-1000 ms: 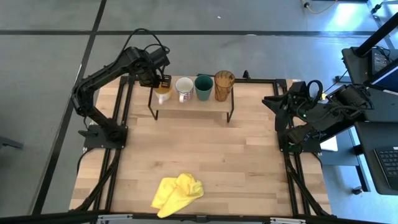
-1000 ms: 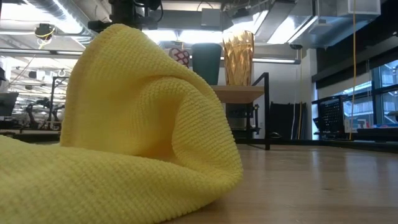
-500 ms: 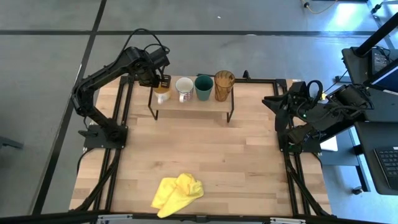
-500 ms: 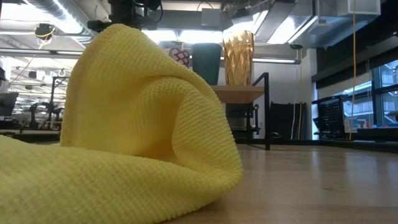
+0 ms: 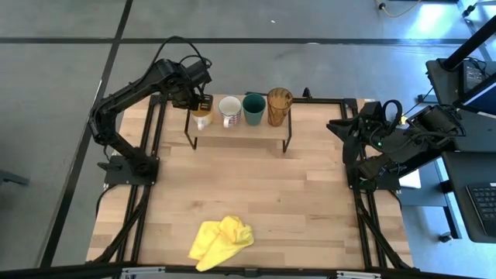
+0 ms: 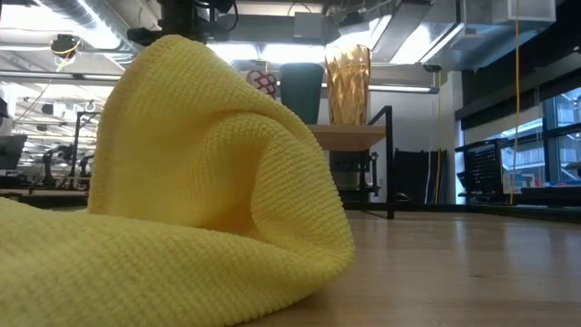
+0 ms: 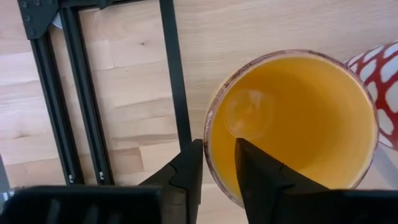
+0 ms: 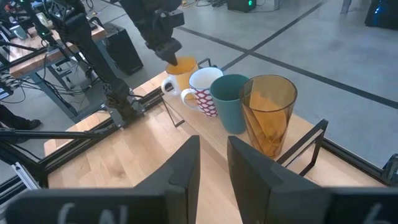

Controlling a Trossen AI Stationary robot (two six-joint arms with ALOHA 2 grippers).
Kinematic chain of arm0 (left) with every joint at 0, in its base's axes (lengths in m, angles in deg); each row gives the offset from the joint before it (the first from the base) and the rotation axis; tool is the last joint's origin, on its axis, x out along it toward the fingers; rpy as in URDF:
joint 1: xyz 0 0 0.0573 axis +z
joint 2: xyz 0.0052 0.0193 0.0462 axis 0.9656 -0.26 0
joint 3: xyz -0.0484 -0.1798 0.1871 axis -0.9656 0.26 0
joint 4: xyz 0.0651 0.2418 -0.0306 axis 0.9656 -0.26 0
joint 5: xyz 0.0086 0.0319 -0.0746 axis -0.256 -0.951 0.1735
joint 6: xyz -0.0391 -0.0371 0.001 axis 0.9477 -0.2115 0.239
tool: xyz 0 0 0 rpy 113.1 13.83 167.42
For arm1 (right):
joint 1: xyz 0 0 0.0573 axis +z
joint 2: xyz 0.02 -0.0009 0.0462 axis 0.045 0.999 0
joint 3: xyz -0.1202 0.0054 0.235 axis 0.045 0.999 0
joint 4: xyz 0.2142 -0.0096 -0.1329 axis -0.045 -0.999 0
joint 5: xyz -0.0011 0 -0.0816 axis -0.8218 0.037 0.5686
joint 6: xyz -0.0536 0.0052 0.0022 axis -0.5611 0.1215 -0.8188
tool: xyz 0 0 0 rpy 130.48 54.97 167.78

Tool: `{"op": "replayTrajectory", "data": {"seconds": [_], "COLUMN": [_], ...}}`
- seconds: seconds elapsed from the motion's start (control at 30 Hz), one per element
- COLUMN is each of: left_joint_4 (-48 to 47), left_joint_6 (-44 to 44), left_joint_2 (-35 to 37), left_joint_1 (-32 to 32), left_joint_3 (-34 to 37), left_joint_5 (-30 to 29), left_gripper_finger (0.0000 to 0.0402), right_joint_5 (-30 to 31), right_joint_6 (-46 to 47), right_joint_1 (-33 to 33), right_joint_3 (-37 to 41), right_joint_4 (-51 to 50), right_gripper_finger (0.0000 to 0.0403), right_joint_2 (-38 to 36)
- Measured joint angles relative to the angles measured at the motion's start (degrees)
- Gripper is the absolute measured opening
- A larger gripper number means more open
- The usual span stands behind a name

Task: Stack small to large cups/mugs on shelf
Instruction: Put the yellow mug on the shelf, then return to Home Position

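Note:
The small orange mug [image 5: 202,118] is at the left end of the light-wood shelf [image 5: 240,130]. To its right stand the white-grey mug [image 5: 229,110], the dark green cup [image 5: 253,108] and the amber tumbler [image 5: 279,105], in one row. My left gripper [image 5: 203,103] is above the orange mug [image 7: 292,124], part open astride its rim. My right gripper [image 5: 341,128] waits part open and empty at the table's right edge. It looks at the row of cups, with the orange mug [image 8: 181,65] at the far end. In the low view the yellow cloth hides the orange mug. My left gripper's part-open fingers straddle the orange mug's wall at the rim [image 7: 209,163], on the side away from the white-grey mug. One finger [image 7: 186,177] is outside the mug and the other [image 7: 261,177] is inside. The fingers point down from above. The mug is upright.
A crumpled yellow cloth [image 5: 221,240] lies near the table's front edge and fills most of the low view [image 6: 182,182]. The shelf's black legs [image 5: 288,143] stand on the tabletop. Black frame rails [image 7: 62,93] run beside the table's left edge.

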State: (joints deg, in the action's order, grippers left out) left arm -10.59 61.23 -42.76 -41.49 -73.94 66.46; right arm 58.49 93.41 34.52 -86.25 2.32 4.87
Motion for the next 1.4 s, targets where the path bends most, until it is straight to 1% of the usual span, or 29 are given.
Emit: {"op": "replayTrajectory", "data": {"seconds": [0.17,0.33,0.47,0.63,0.77,0.83,0.9,0.97,1.03,1.07,1.13,1.23,1.3,1.37,1.4], "left_joint_4": [-0.1,-0.2,-0.3,-0.2,0.1,1.2,5.1,10.1,16.2,20.4,29.8,45.2,56.7,68.6,74.2], "left_joint_6": [-0.2,-0.9,-1.5,-2.5,-6.8,-7.5,-6.8,-5.7,-5.3,-5.8,-9.0,-15.2,-22.6,-29.2,-31.6], "left_joint_2": [0.0,0.6,2.0,6.0,10.0,12.8,15.6,18.3,20.6,21.2,22.1,21.5,20.5,19.2,18.9], "left_joint_1": [-0.2,-0.2,-0.1,-0.6,-3.4,-6.7,-11.6,-17.9,-25.5,-29.6,-37.4,-47.0,-52.7,-57.6,-59.6], "left_joint_3": [0.0,-0.1,-1.9,-5.4,-8.4,-9.2,-9.2,-8.7,-7.7,-6.9,-4.3,1.3,6.4,12.5,15.7], "left_joint_5": [0.0,-0.2,-0.8,-1.6,-0.6,-1.3,-4.1,-8.3,-13.8,-16.4,-19.5,-23.3,-25.8,-30.3,-33.0], "left_gripper_finger": [0.0101,0.0100,0.0102,0.0100,0.0102,0.0101,0.0099,0.0099,0.0099,0.0099,0.0099,0.0099,0.0099,0.0099,0.0099], "right_joint_5": [0.0,0.0,-0.1,-0.1,-1.7,-3.6,-5.2,-7.3,-11.2,-12.4,-14.2,-19.9,-22.5,-24.0,-24.9], "right_joint_6": [0.0,0.1,0.2,0.2,-1.7,-3.5,-4.1,-2.9,-2.5,-3.9,-11.7,-20.1,-20.6,-21.4,-24.3], "right_joint_1": [0.0,0.0,0.0,0.0,0.0,0.0,0.0,0.0,0.0,0.0,0.7,1.7,1.7,2.2,3.3], "right_joint_3": [0.0,0.0,0.0,0.0,-0.7,-2.8,-6.1,-9.5,-11.9,-12.4,-12.1,-9.8,-7.9,-5.7,-3.8], "right_joint_4": [0.0,0.0,0.0,0.0,0.5,0.6,0.7,1.1,1.4,2.4,7.2,12.8,12.9,14.1,16.9], "right_gripper_finger": [0.0083,0.0083,0.0083,0.0083,0.0083,0.0083,0.0083,0.0083,0.0083,0.0083,0.0083,0.0083,0.0083,0.0083,0.0083], "right_joint_2": [0.0,0.0,0.0,0.0,-1.1,-2.0,-2.7,-3.1,-3.2,-3.2,-2.8,-1.5,-0.3,0.5,0.6]}}
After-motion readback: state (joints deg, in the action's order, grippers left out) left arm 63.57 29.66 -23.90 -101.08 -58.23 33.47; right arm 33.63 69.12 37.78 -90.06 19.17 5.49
